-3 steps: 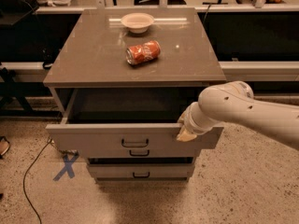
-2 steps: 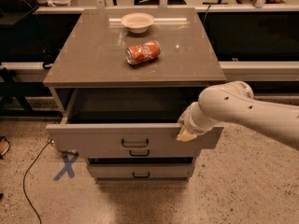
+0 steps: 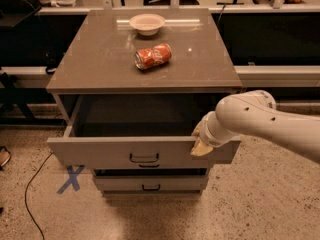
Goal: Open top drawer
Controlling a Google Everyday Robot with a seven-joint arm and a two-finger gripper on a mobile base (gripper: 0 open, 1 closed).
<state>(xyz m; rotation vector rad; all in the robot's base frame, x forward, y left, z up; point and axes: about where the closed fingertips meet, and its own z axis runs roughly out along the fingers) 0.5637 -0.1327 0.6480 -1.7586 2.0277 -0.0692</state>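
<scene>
The top drawer (image 3: 110, 152) is a wide grey-taupe drawer with a small black loop handle (image 3: 144, 158). It stands pulled out from the cabinet, and its deep grey inside (image 3: 140, 116) shows. My white arm (image 3: 260, 121) comes in from the right. My gripper (image 3: 199, 143) sits at the drawer front's upper right rim, mostly hidden behind the wrist. Two shorter drawers lie below, the lowest with its own black handle (image 3: 151, 187).
On the cabinet top (image 3: 100, 59) lie an orange soda can (image 3: 153, 56) on its side and a white bowl (image 3: 147, 23). A blue tape X (image 3: 71, 179) and a black cable (image 3: 30, 194) are on the speckled floor at left. Dark counters stand behind.
</scene>
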